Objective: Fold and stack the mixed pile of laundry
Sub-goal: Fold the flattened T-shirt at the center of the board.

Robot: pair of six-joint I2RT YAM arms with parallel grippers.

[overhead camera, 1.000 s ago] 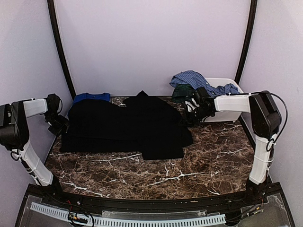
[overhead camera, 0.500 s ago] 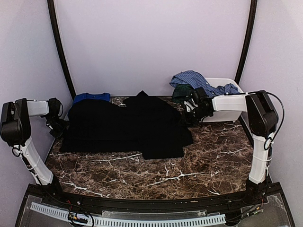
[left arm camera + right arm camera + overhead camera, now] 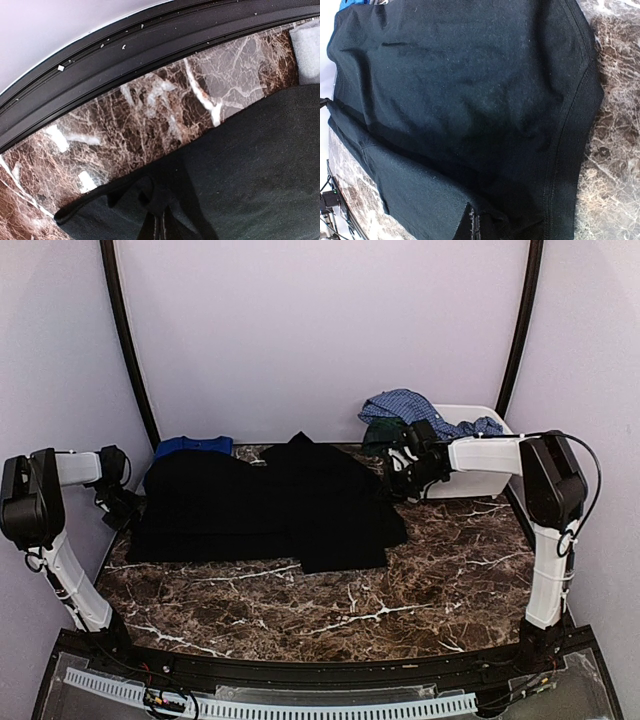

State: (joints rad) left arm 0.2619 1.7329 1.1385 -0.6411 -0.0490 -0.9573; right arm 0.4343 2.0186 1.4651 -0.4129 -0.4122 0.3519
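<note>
The large black garment (image 3: 265,502) lies spread across the middle of the table. My left gripper (image 3: 124,504) is at its left edge, shut on a pinch of the black cloth (image 3: 165,195). My right gripper (image 3: 397,480) is at its far right corner, shut on black cloth too (image 3: 485,210). The royal-blue tee (image 3: 193,445) peeks out behind the black garment at the back left. The blue checked shirt (image 3: 405,405) drapes over the bin, with the dark plaid piece (image 3: 381,435) below it. The red-orange piece is not in view.
The white plastic bin (image 3: 482,480) stands at the back right, just behind my right arm. The brown marble tabletop (image 3: 330,610) shows in front of the garment. A black frame rail (image 3: 125,50) runs along the table's left edge near my left gripper.
My left gripper has drawn a little to the left and down at the garment's left edge. My right gripper has shifted slightly toward the back. The black garment has hardly moved.
</note>
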